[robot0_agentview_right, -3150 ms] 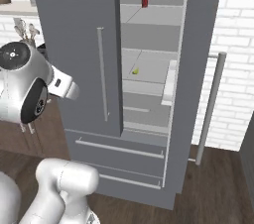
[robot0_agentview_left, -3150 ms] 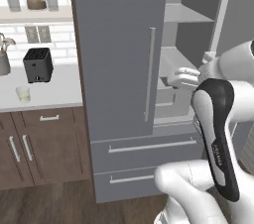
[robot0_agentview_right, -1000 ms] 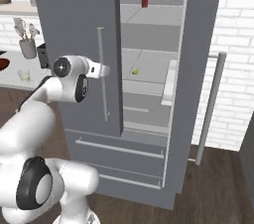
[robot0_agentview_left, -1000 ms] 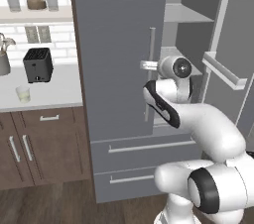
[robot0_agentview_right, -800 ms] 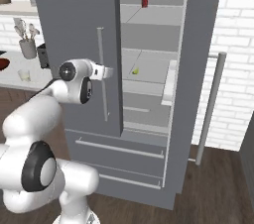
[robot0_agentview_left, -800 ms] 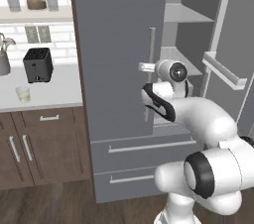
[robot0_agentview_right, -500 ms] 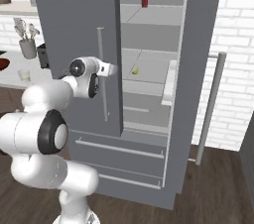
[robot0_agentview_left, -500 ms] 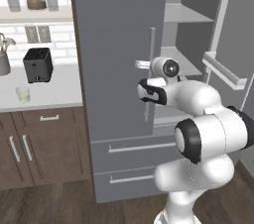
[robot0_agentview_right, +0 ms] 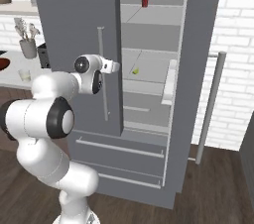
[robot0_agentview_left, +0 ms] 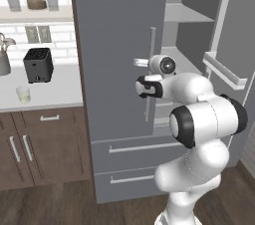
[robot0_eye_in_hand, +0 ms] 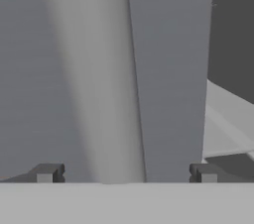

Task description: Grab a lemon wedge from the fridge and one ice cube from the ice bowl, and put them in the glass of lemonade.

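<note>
A: See the gripper [robot0_agentview_left: 136, 62]?

B: Yes. Up by the handle [robot0_agentview_left: 151, 69] of the shut door [robot0_agentview_left: 114, 45] on the fridge [robot0_agentview_right: 124, 164]. Moved a lot just now. Was low and off to the side a few seconds back. Swung up and in, closer bit by bit.

A: Open or closed?

B: Wide open. Two tips far apart in the hand view, the shut door's handle between them. Same as a second back. Grabbing nothing yet.

A: And the lemon wedge [robot0_agentview_right: 135, 71]?

B: Small and yellow-green, lying on a middle shelf [robot0_agentview_right: 149, 77] inside. Seen through the open side of the fridge. Not moved at all. Past the edge of the shut door, a bit to the right of the gripper and deeper in.

A: So what now?

B: Looks like going for the shut door's handle. Pointing mostly at the grey door, with only a strip of shelf off to the right in the hand view. Probably needs to close on the handle, then pull the door open.

A: Anything else done?

B: No. Glass [robot0_agentview_left: 22, 93] on the counter [robot0_agentview_left: 55, 89] by the toaster [robot0_agentview_left: 38, 64], well apart from the fridge. Nothing dropped in, as far as can be told. Ice bowl [robot0_agentview_right: 2, 63] just peeking in at the far left of the right view. Too small to spot any cube. Long way to go still.
</note>
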Robot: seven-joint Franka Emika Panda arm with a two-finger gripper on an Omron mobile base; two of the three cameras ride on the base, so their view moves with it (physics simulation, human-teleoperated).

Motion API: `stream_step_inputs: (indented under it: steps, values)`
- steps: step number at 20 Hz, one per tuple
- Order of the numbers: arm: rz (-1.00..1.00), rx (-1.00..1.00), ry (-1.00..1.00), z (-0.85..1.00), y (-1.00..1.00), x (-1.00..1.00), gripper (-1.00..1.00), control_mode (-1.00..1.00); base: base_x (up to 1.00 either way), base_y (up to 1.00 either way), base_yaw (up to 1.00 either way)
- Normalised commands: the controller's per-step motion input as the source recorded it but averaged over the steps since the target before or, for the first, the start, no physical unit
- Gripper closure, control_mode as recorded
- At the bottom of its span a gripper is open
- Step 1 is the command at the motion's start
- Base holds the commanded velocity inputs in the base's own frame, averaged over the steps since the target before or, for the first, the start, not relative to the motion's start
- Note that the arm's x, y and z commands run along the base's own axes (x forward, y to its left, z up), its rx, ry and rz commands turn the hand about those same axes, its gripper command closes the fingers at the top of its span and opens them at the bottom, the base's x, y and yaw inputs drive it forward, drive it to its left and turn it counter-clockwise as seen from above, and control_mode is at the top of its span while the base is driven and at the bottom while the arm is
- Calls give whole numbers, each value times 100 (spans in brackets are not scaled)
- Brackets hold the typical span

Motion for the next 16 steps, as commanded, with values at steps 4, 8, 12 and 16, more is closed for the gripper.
stream_step_inputs:
  steps: [4,8,12,16]
  values:
    - [0,0,3,-22,3,96,100,-100,0,0,0]
    - [-2,0,0,-2,8,32,100,-100,0,0,0]
    - [-1,0,2,-9,5,5,100,-100,0,0,0]
    - [0,1,9,-3,13,-56,100,-100,0,0,0]
